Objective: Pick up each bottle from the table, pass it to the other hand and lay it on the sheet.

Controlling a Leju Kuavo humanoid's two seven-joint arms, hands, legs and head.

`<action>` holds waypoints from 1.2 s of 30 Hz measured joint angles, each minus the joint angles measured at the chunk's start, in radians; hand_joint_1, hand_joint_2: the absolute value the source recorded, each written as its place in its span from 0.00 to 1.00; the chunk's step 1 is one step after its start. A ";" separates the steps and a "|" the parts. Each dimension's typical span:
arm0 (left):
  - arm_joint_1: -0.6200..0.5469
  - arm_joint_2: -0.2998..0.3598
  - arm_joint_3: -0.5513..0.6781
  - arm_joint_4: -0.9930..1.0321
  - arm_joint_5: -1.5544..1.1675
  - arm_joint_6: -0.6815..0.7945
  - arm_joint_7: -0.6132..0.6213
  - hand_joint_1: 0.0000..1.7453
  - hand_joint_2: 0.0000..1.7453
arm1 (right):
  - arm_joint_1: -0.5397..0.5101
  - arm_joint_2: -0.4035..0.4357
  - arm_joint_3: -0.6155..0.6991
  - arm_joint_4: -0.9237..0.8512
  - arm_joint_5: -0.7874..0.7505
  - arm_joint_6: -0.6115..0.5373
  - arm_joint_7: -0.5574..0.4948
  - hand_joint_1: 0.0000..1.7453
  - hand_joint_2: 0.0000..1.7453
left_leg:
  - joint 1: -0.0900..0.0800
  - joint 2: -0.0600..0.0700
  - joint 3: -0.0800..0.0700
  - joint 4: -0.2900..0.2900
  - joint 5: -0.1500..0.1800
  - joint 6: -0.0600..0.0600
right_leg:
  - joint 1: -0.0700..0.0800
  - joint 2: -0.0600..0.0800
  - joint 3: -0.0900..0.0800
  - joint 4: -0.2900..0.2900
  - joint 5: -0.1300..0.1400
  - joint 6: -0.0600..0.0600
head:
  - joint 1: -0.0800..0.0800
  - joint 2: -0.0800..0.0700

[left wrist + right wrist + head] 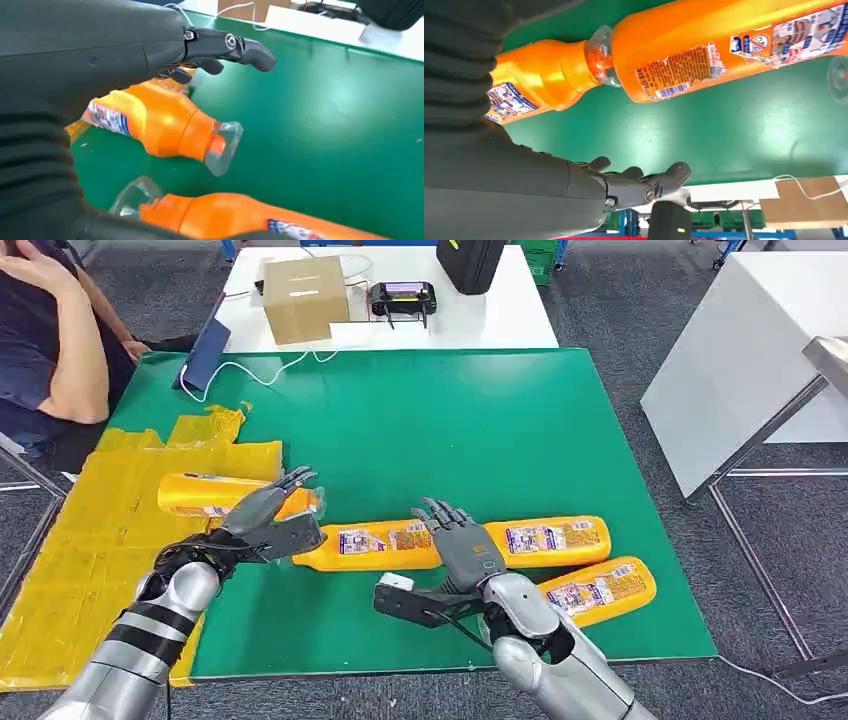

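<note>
Both hands, left hand [268, 523] and right hand [462, 550], hover spread above bottles [372, 545]; one bottle [600, 589] lies near the table [480, 420] edge, probably untouched.

Both arms are silver-cased; the left arm [150, 635] carries black bands at the forearm. Left hand [268, 523] and right hand [462, 548] — dark grey, metal-jointed fingers, a screw at the knuckle; ribbed covers behind.

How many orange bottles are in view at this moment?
4, all lying down: one on the yellow sheet under the left hand, at; two end to end mid-table; one nearest the front edge.
</note>
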 measured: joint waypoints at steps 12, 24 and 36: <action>0.032 -0.022 0.054 -0.079 0.212 -0.048 0.001 0.00 0.00 | -0.047 0.026 -0.002 0.091 -0.013 0.028 -0.013 0.00 1.00 | 0.000 0.000 0.000 0.000 0.000 0.000 | 0.000 0.000 0.000 0.000 0.000 0.000 | 0.000 0.000; 0.106 -0.067 0.094 -0.288 0.485 -0.081 0.023 0.00 0.00 | -0.105 0.099 0.006 0.253 0.021 0.055 -0.049 0.00 1.00 | 0.000 0.000 0.000 0.000 0.000 0.000 | 0.000 0.000 0.000 0.000 0.000 0.000 | 0.000 0.000; 0.135 -0.083 0.090 -0.377 0.531 -0.091 0.033 0.00 0.00 | -0.133 0.129 0.020 0.340 0.030 0.063 -0.061 0.00 1.00 | 0.000 0.000 0.000 0.000 0.000 0.000 | 0.000 0.000 0.000 0.000 0.000 0.000 | 0.000 0.000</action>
